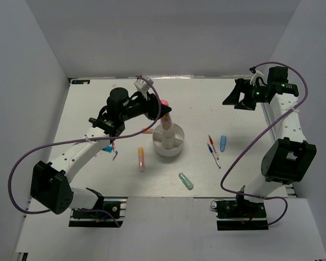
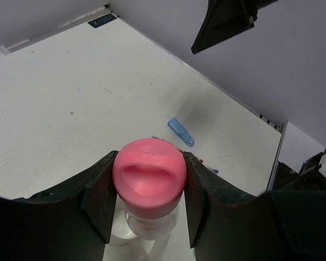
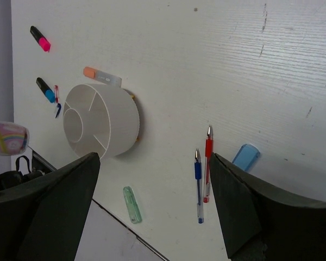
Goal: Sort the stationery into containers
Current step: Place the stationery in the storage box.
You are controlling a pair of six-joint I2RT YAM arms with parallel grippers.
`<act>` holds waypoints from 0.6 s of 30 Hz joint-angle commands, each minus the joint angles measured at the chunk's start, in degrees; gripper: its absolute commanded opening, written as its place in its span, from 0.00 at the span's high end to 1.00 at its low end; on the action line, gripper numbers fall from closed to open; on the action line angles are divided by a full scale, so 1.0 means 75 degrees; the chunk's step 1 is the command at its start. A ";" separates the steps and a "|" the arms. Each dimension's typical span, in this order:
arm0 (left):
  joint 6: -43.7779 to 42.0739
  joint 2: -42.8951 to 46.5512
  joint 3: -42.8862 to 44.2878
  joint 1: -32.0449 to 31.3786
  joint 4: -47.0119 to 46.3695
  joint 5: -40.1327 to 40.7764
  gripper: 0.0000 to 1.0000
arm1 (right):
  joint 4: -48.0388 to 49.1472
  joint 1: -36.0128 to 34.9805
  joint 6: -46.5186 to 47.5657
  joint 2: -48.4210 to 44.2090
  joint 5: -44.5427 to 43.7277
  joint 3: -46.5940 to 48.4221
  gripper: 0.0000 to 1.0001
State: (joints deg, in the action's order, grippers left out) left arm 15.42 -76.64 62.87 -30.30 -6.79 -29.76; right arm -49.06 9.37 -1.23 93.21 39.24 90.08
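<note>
One marker [image 2: 149,173], pink-capped with a rainbow-printed body, stands upright in the left gripper [image 2: 149,182], whose fingers press on both sides of the cap. Its lower end is over the far part of the one white cup [image 1: 169,145]. I cannot tell whether it touches the inside. The cup sits mid-table and is split into compartments around a round central well.

Six highlighters lie on the table [image 1: 195,103]:
- An orange highlighter [image 1: 141,159] lies just left of the cup.
- Another orange highlighter lies to the near left of the cup.
- A mint highlighter [image 1: 186,181] lies to the near right of the cup, close to the near edge.
- A blue highlighter [image 1: 223,143] lies to the right of the cup.
- A black-and-blue highlighter [image 3: 45,89] lies to the left, under the left arm.
- A pink highlighter [image 3: 40,38] lies further left.

There are also four thin pens. A red pen [image 3: 207,163] and a blue pen [image 3: 198,187] lie side by side between the cup and the blue highlighter. Another red pen [image 3: 56,101] and another blue pen lie just beside the black-and-blue highlighter.

The right gripper [image 1: 234,100] hangs over the far right of the table, its fingers wide apart and holding nothing.

A small dark label [image 1: 80,81] sits at the far left edge, and its writing is too small to read.
</note>
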 commanded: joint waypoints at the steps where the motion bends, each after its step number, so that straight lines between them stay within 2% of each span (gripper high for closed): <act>1: -0.0321 0.0164 -0.0203 -0.0108 -0.0442 -0.0251 1.00 | 0.0272 0.0005 0.0350 -0.0217 0.0228 0.0012 0.14; 10: -0.0966 -0.0128 -0.0449 -0.0178 -0.0853 -0.0286 1.00 | 0.0705 -0.0030 0.0469 -0.0486 0.0240 -0.0585 0.14; 18: -0.0943 -0.0457 -0.0461 -0.0178 -0.0970 -0.0438 1.00 | 0.0787 -0.0042 0.0692 -0.0451 -0.0053 -0.0784 0.15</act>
State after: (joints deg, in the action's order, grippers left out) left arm 8.80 -80.14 59.51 -31.35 -11.05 -31.35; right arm -45.32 9.26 2.31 91.74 39.29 84.62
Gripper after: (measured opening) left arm 0.564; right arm 0.853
